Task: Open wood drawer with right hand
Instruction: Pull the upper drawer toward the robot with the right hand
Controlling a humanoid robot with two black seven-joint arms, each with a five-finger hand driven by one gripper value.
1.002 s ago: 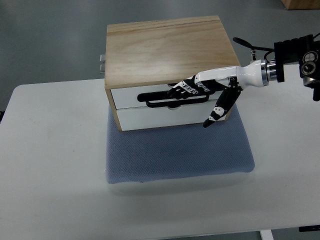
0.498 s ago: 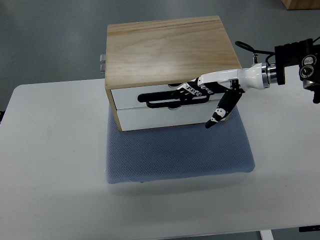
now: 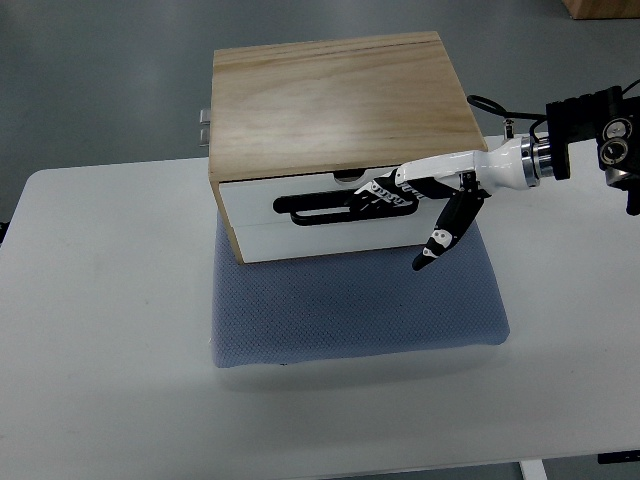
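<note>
Fingers of my right hand (image 3: 400,192) are hooked in the black handle (image 3: 315,205) of the upper drawer (image 3: 300,203), slightly open, chest (image 3: 335,100) on blue mat (image 3: 350,310). If I pull obliquely, they may slip out.

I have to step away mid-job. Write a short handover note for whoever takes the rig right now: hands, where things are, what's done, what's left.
Right hand: fingers hooked on the black bar handle of the upper white-fronted drawer; thumb hangs free below.
Left hand: out of view.
The light wooden drawer box sits on a blue-grey padded mat on the white table.
Done: handle gripped; the upper drawer looks only barely started.
Left: pull it toward the robot until open, then release.
</note>
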